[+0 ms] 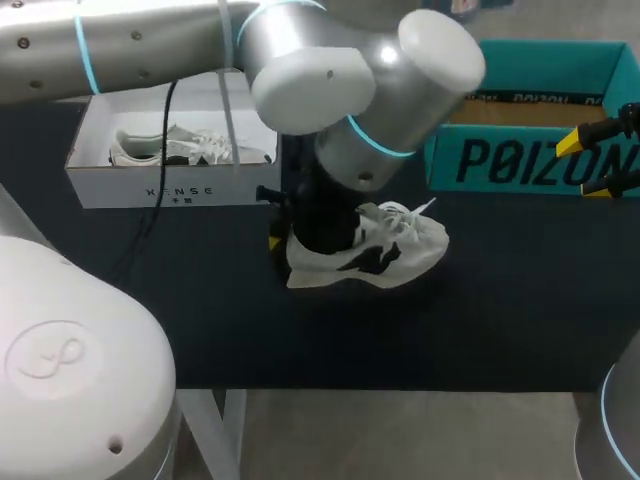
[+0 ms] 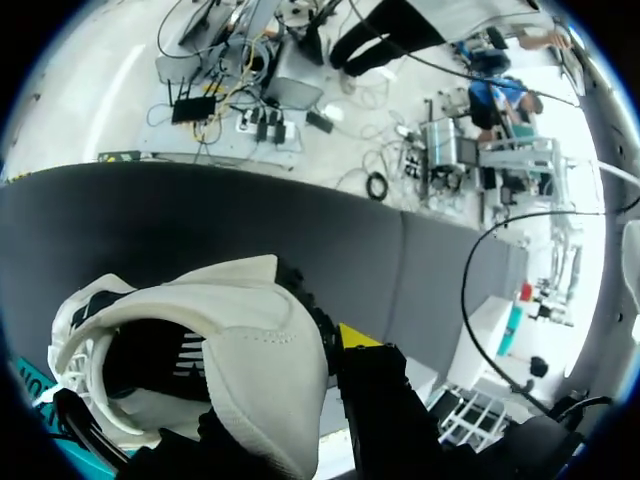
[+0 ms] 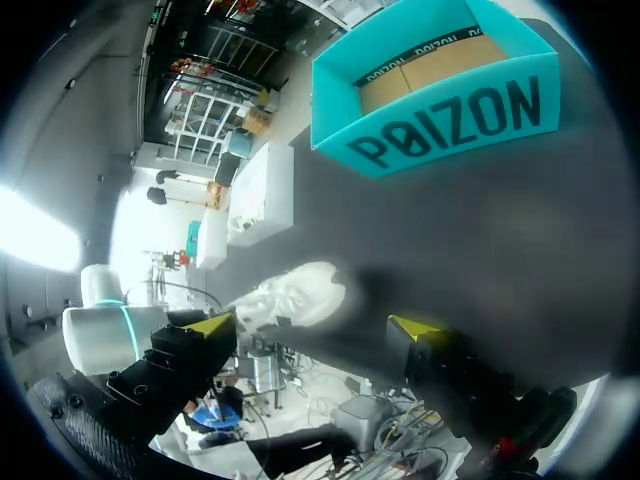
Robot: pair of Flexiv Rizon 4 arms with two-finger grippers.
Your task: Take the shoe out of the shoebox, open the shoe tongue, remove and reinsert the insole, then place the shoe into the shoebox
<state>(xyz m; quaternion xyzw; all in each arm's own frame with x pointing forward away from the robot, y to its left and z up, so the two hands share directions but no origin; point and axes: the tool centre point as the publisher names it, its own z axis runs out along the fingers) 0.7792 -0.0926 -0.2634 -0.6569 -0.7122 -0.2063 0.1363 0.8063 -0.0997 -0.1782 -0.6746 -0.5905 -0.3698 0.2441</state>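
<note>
Shoe (image 1: 385,255) rests on the dark table (image 1: 500,300) at mid-frame; left arm (image 1: 380,90) blocks its heel, where left gripper (image 1: 276,238) sits, grip impossible to tell; right gripper (image 1: 592,165) gapes empty at right edge before teal shoebox (image 1: 530,160); white box (image 1: 150,185) upper left.

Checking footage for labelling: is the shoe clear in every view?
Head view: shoe sharp, heel hidden by the left arm. Left wrist view: shoe close and sharp, table edge bowed. Right wrist view: shoe blurred, bright glare beyond the table.
</note>
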